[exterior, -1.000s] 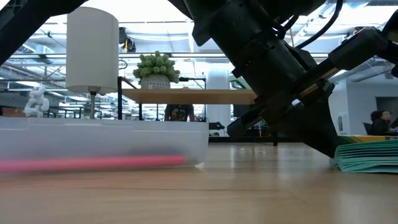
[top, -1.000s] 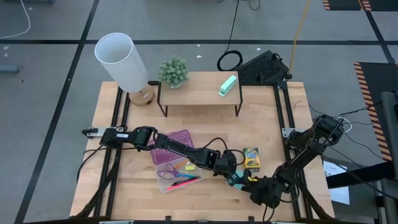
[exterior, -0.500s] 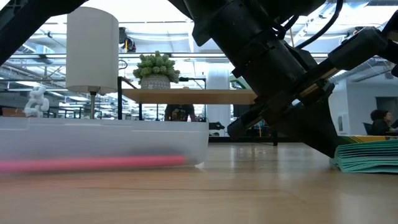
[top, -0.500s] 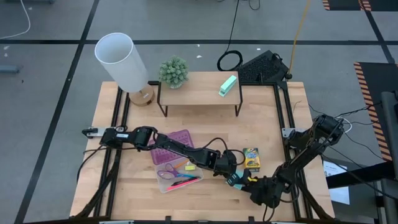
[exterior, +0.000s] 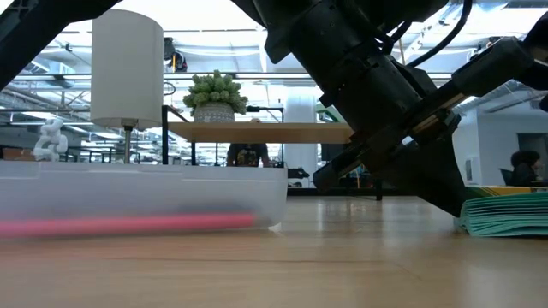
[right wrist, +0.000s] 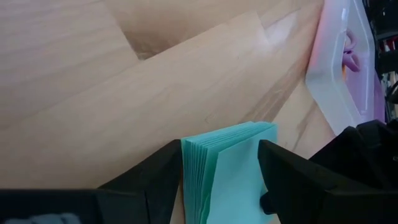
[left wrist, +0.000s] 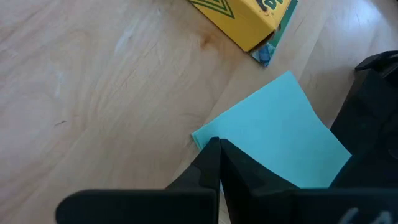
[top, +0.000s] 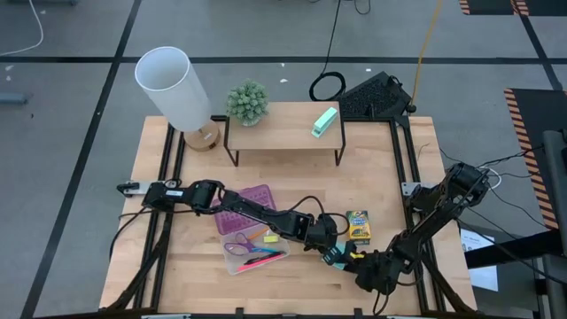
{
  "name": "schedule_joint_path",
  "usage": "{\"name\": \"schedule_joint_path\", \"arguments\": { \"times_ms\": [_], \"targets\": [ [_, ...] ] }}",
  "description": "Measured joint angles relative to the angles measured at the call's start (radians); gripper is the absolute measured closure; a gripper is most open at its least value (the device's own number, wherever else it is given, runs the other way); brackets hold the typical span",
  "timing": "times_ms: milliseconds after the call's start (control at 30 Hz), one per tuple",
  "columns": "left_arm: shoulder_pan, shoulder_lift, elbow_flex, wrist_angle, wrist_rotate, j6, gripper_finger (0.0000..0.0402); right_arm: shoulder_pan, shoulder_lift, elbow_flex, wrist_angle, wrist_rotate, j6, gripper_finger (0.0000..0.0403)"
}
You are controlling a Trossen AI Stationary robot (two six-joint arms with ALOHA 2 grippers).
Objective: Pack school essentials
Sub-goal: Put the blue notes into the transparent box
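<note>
Nothing has shifted in the last second; our right hand (right wrist: 217, 171) stays spread around the sticky-note pad (right wrist: 233, 168), our left hand (left wrist: 217, 158) clenched atop it, both just beside the crayon box (top: 358, 227); packing stalls.

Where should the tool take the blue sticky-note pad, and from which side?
Take the blue sticky-note pad across its stacked edges, low from the side. It lies flat, so its thin sides are the only faces to pinch. The right tool already straddles it, fingers open; the left tool sits shut at its edge.
</note>
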Motion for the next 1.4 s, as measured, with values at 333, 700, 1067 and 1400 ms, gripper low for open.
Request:
{"name": "schedule_joint_path", "arguments": {
  "times_ms": [333,700,1067,1400],
  "targets": [
    [0.0,0.0,0.0,0.0,0.0,0.0,0.0392,-0.01,0.0,0.0,0.001,0.001,0.023,0.0193],
    [0.0,0.0,0.0,0.001,0.0,0.02,0.0392,0.01,0.0,0.002,-0.07,0.017,0.113,0.0194],
    [0.0,0.0,-0.002,0.011,-0.001,0.024,0.0392,0.009,0.0,0.001,-0.091,0.035,0.088,0.0213],
    [0.001,0.001,-0.002,0.017,-0.005,0.026,0.0392,0.009,0.0,-0.001,-0.051,0.051,0.087,0.0255]
  ]
}}
